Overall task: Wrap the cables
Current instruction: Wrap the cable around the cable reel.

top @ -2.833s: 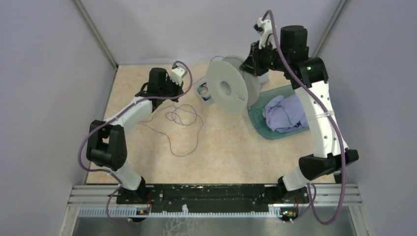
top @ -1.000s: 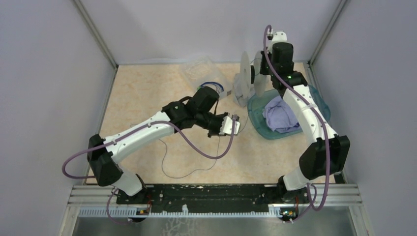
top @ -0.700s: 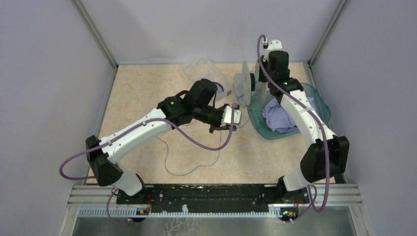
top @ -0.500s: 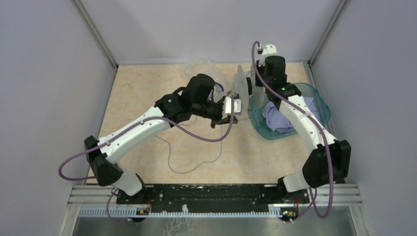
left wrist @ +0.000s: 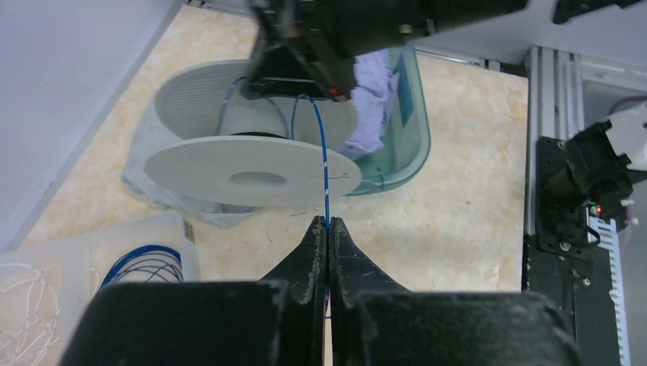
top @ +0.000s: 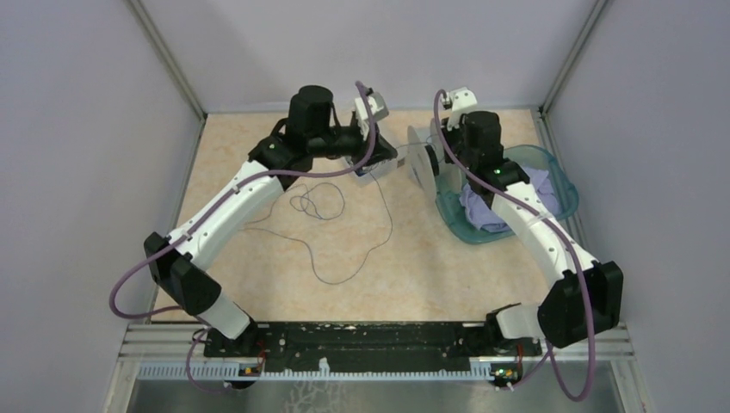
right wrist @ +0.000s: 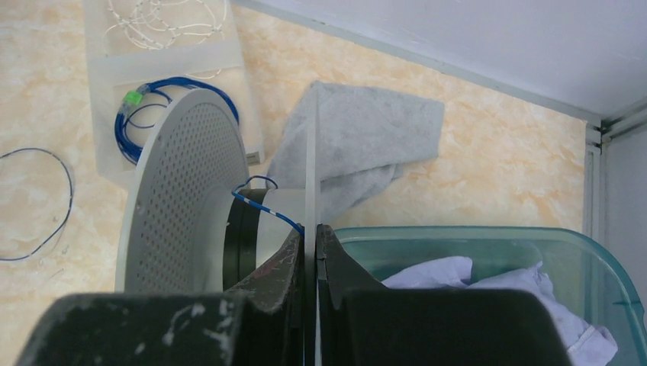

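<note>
The cable is a very thin dark wire that looks blue up close. Its slack lies in loops (top: 315,203) on the table. One strand (left wrist: 324,175) runs taut from my left gripper (left wrist: 327,223) up to the hub of the pale grey spool (left wrist: 252,171). My left gripper (top: 385,163) is shut on that strand just left of the spool (top: 420,163). My right gripper (right wrist: 310,229) is shut on the edge of the spool's near flange and holds the spool (right wrist: 179,191) upright. A turn of cable (right wrist: 271,211) crosses the hub. In the top view my right gripper (top: 437,159) is at the spool's right side.
A teal tub (top: 555,176) holding lilac cloth sits right of the spool. A clear bag with a bright blue, green-ended coil (right wrist: 164,91) lies left of the spool and a grey cloth (right wrist: 366,137) lies behind the spool. Walls close off the left, back and right.
My left gripper swung from in front of the spool back to its left side, still on the cable. The slack on the table shifted into loops. My right arm turned the spool slightly.
</note>
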Controlling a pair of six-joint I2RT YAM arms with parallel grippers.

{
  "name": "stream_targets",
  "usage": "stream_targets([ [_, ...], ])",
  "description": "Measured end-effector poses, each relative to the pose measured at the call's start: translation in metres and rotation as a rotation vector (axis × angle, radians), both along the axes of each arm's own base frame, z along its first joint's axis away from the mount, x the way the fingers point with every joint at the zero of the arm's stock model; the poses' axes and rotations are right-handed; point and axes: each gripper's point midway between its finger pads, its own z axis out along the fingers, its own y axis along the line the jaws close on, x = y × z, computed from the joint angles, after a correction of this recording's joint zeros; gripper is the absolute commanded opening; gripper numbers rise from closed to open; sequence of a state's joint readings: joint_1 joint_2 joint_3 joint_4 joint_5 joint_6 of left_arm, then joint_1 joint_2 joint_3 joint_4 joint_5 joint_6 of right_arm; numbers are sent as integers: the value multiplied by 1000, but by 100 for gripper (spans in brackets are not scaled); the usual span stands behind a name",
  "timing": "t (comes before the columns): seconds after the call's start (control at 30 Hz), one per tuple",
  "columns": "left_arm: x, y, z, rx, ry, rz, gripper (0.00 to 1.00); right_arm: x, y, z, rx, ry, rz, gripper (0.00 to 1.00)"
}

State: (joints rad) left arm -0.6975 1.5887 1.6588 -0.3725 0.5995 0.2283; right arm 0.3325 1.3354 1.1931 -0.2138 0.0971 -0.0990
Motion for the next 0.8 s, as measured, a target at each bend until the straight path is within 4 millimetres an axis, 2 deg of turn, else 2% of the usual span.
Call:
stream_targets([
  [0.07,14,8,3,-23,28,43,0,-3,4,0,0,-4,26,0],
  [0.1,28,14,8,-48,45,82,0,-5,6,1,1,-7,42,0],
  [0.37,76,45,19,-121,92,227,0,-20,24,2,13,-7,163,0],
  [0.6,108,68,11,-137,125,333,0,-33,35,-2,16,11,255,0],
  [0.8,141,101,-5,-135,152,456,0,-46,45,4,46,11,328,0],
])
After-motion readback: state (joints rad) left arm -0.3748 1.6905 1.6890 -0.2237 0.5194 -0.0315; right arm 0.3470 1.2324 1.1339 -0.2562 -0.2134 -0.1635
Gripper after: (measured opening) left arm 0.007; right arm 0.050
